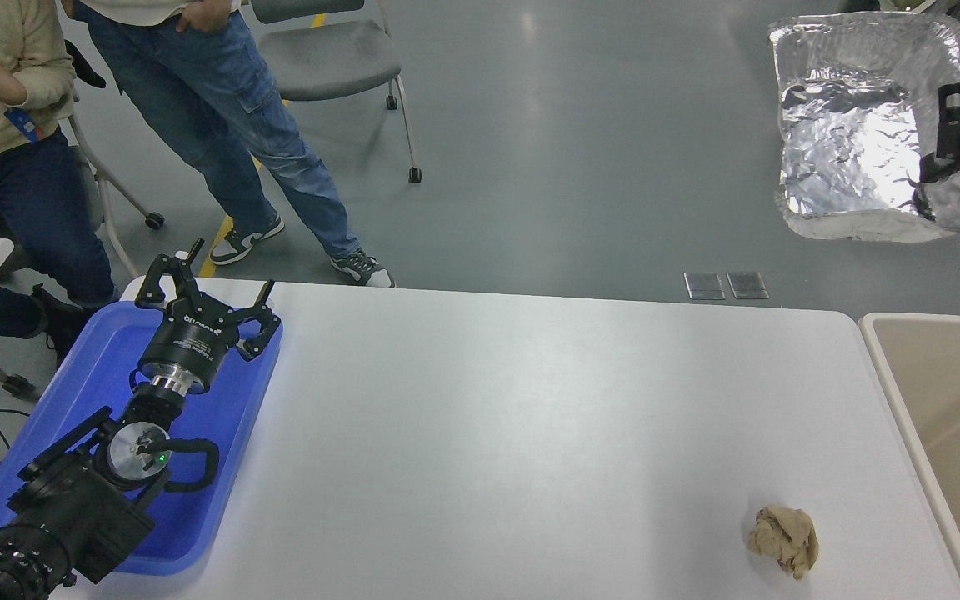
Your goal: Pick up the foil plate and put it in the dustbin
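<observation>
The foil plate (855, 133), a shiny crinkled silver tray, hangs high in the air at the top right, beyond the table's far edge. My right gripper (934, 171) is shut on the plate's right rim; most of the arm is cut off by the picture's right edge. The dustbin (897, 392), beige with a pale thick rim and tan inside, stands at the table's right end, below and to the right of the plate. My left gripper (201, 296) is parked open over the blue tray at the lower left.
A crumpled tan paper wad (784, 540) lies on the white table (513, 433) near the front right. A blue tray (222, 467) sits at the left edge. Two people (222, 108) and a grey chair (330, 58) are at the far left side.
</observation>
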